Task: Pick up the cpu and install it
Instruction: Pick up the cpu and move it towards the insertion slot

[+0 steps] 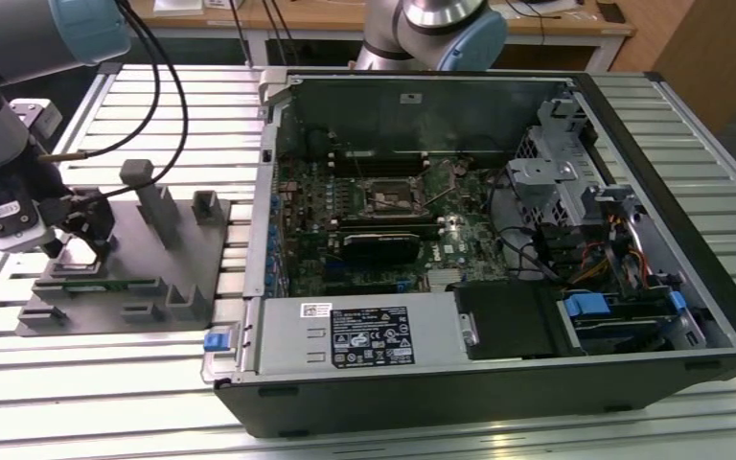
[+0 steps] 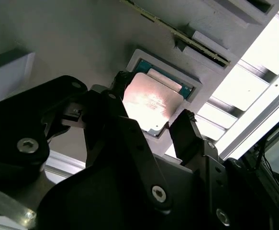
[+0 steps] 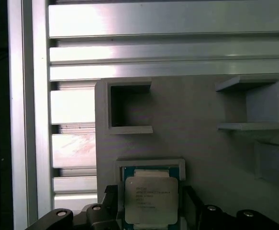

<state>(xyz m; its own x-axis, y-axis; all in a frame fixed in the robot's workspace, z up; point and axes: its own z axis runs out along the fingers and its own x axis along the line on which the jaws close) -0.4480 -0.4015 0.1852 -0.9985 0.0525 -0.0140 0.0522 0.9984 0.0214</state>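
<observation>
The cpu (image 3: 151, 201) is a small square chip with a pale metal top. It lies in a shallow framed recess of the grey fixture (image 1: 170, 254) at the exterior view's left. My gripper (image 1: 74, 247) reaches down onto it there. In both wrist views the black fingers (image 2: 187, 129) stand at two opposite sides of the cpu (image 2: 151, 103), one on each side, so my gripper (image 2: 153, 103) is open around it. The chip is level in its recess. The motherboard socket (image 1: 387, 196) lies inside the open computer case (image 1: 496, 383) to the right.
Upright grey blocks (image 1: 157, 206) rise from the fixture beside the gripper. Everything sits on a slatted aluminium table (image 1: 87, 402). The case holds cables, drive bays (image 1: 573, 192) and a power supply (image 1: 356, 335). A second robot arm's base (image 1: 439, 34) stands behind the case.
</observation>
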